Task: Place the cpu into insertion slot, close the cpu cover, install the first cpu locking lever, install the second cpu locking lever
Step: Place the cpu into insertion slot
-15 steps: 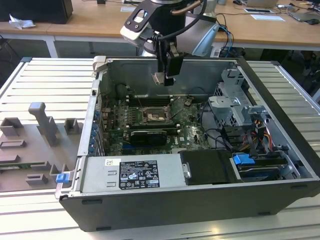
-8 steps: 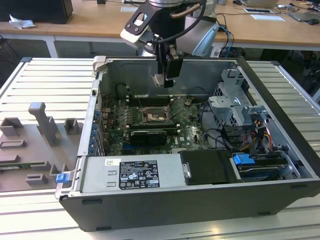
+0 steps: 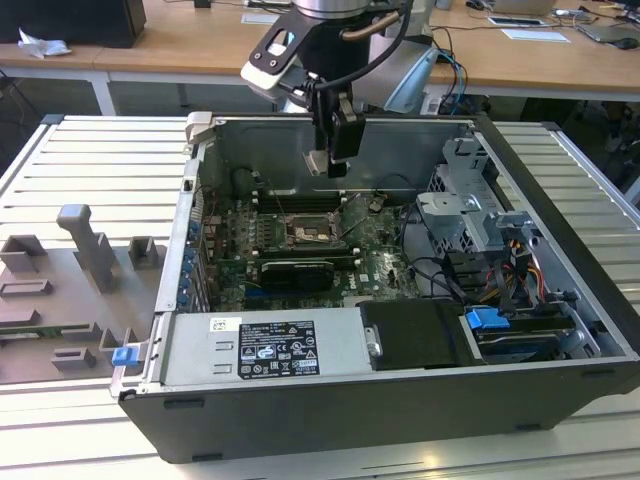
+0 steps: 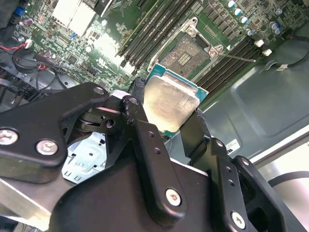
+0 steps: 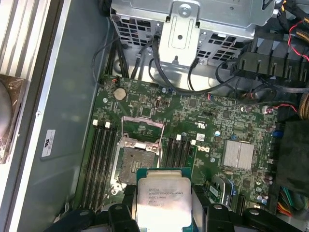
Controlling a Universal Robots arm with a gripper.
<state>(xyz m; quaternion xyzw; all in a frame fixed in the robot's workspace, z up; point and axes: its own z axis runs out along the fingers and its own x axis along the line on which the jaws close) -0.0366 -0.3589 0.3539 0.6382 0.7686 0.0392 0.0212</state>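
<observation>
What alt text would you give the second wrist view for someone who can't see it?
The black gripper grips the cpu by two opposite edges, its pale metal face showing. Beyond it lies the green motherboard, where the empty insertion slot sits between two banks of long black memory slots.

Open dark computer case (image 3: 330, 425) lies on slatted table (image 3: 80, 165). Inside: labelled silver power supply (image 3: 270, 345), grey drive cage (image 3: 470, 215), black cables (image 3: 432, 270). Grey moulded fixtures (image 3: 90, 245) on table, exterior view's left.
</observation>
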